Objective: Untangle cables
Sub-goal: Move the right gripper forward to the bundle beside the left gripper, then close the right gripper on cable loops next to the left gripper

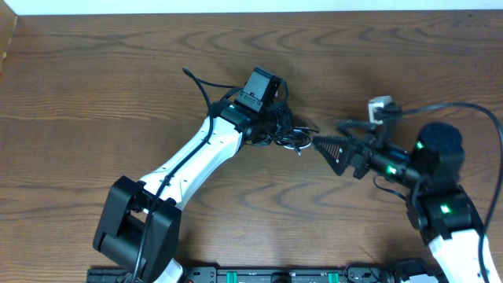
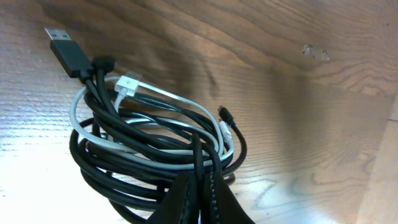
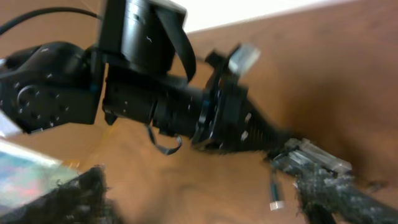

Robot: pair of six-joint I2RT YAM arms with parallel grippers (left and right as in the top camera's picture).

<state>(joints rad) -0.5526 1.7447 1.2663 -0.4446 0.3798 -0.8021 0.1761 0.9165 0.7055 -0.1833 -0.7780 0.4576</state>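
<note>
1. Black cable point(image 2: 118, 180) and white cable point(image 2: 168, 96) are coiled together in one bundle at the middle of the tabletop point(image 1: 102, 71).
2. Your left hand point(image 2: 199, 190) is clenched on that bundle, pinching a single thin strand.
3. The black plug point(image 2: 65, 53) and white plug point(image 2: 127, 82) stick out of the coil on the side away from the grip.
4. Your right hand point(image 1: 328, 135) is released, its fingers spread, just beside the bundle toward the tabletop's right edge. It does not touch a loop.

support: left gripper, contact with the table point(image 1: 118, 63) unclear | cables point(image 1: 289, 137): 1 bundle (right hand not touching)
</note>
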